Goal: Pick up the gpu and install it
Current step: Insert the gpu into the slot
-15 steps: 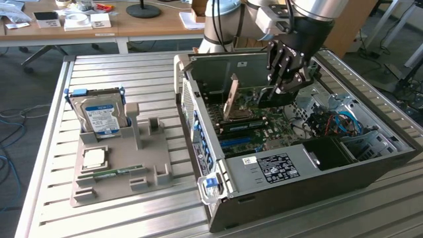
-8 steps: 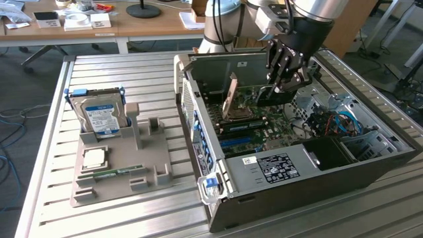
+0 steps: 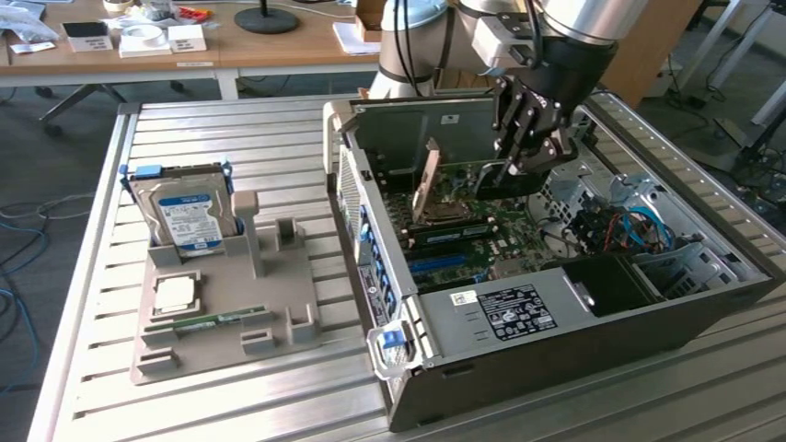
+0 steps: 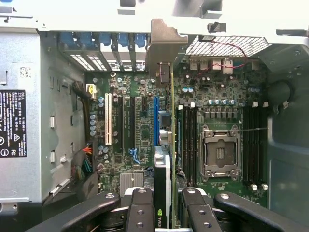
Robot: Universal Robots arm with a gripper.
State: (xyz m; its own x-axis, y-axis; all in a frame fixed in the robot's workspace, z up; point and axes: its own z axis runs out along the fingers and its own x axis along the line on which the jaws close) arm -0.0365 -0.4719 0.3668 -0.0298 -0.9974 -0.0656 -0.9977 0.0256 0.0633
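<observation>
Right now the gpu (image 4: 162, 188), a thin flat expansion card with a green circuit board, a dark face and a pale metal end bracket, is inside the open grey metal computer case (image 3: 553, 322). We see it standing on edge over the green motherboard (image 4: 145, 130). Its long axis runs from the arm's black two-fingered gripper (image 4: 168, 208) towards the case's rear wall. The bracket end points at the rear slot openings with their blue latches, and the dark face is turned towards the long blue expansion slot (image 4: 156, 121).

The gripper's fingers are pressed against the two flat sides of the card at the end opposite the bracket, so the gpu is clamped between them. The card's lower edge lies between that blue slot and the black memory slots (image 4: 187, 140); we cannot tell whether it touches the board. Beyond the memory slots sits the square metal processor socket (image 4: 219, 152).

Outside the case, at the exterior view's left, a silver hard drive with a blue-white label (image 3: 184, 216) stands upright in a beige moulded holder (image 3: 234, 341) on the slatted metal table (image 3: 246, 129).
</observation>
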